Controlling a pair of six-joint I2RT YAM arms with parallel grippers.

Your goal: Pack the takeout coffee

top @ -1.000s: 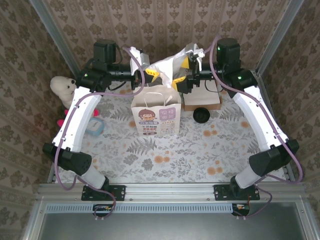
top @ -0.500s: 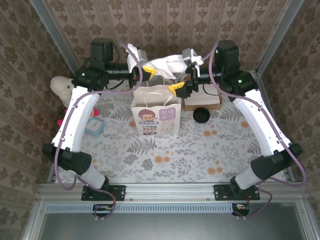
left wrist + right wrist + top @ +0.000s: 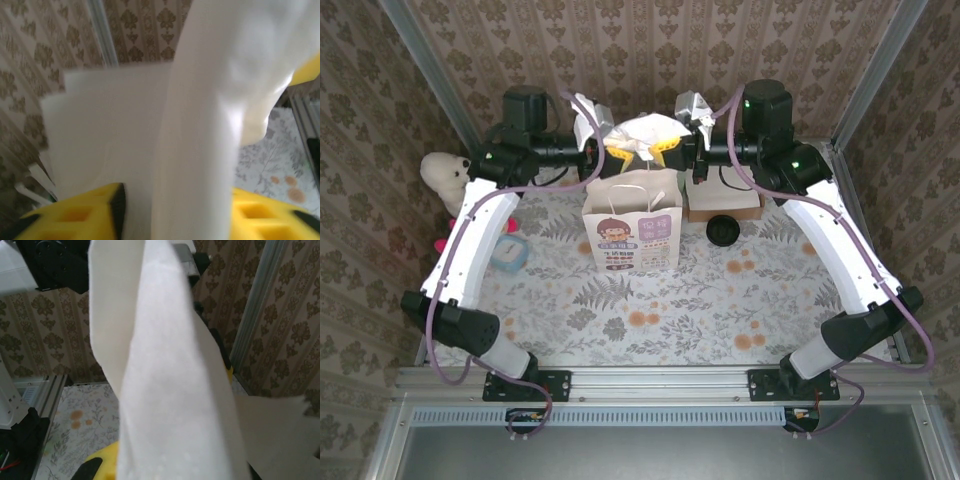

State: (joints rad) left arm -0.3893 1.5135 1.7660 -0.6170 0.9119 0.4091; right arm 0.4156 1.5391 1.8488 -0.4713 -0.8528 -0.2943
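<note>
Since the earlier frame, the right claw (image 3: 668, 150) has been brought in toward the left claw (image 3: 612, 150) and pressed together on the white paper (image 3: 642, 130), while the left claw has been spread. In the left wrist view the paper is seen passing between yellow pads (image 3: 75, 215) set well apart, so it is judged to be held by the right claw alone. Both claws are kept above the mouth of the bag (image 3: 630, 225). The coffee (image 3: 723, 230) is left upright on the table (image 3: 720, 300), just right of the bag and in front of the box (image 3: 725, 205). With one pinch only, the paper could be dropped across the mouth and the way in blocked. The bag could be tipped by a low arm, or the coffee knocked over by a careless sweep.
</note>
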